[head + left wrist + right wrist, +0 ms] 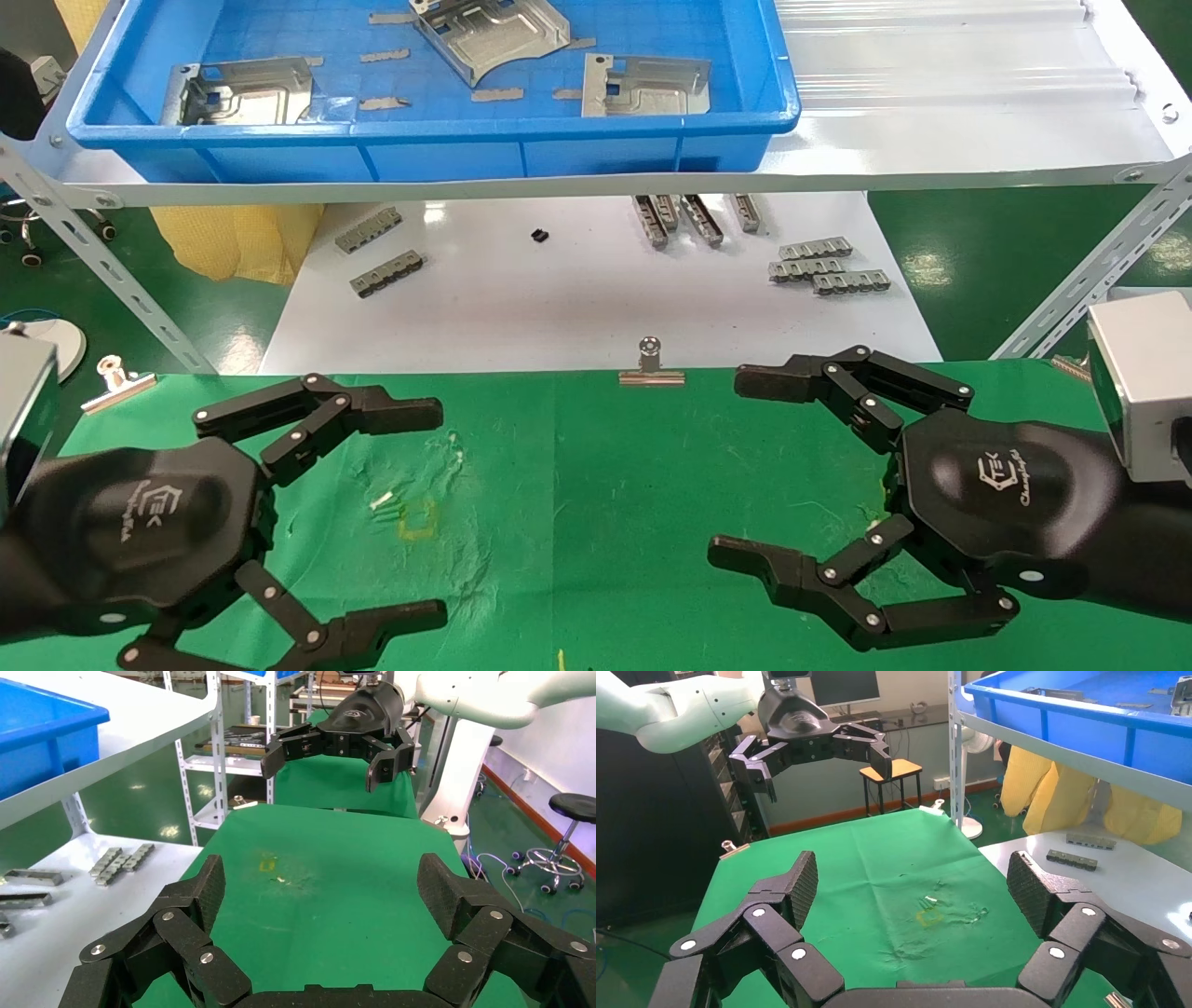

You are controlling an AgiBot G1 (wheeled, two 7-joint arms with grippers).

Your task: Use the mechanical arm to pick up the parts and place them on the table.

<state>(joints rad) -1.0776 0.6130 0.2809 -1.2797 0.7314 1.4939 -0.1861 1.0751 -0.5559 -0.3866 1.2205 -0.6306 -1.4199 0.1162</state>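
Three silvery stamped parts lie in a blue bin (419, 140) on the shelf at the back: one on the left (244, 91), one in the middle (492, 35), one on the right (644, 86). My left gripper (438, 513) is open and empty, high over the left of the green table (577, 522). My right gripper (728, 466) is open and empty over the table's right side. The two face each other. The left wrist view shows my own open left gripper (320, 888) over the cloth and the right gripper (330, 759) beyond. The right wrist view shows my open right gripper (912, 888) and the left gripper (821, 759) beyond.
A white shelf (931, 140) holds the bin, on upright legs (1090, 280). Thin grey strips (384, 56) lie in the bin. Grey toothed bars (386, 273) (829, 270) lie on the white tabletop below. Binder clips (651, 368) (116, 382) sit on the cloth's far edge.
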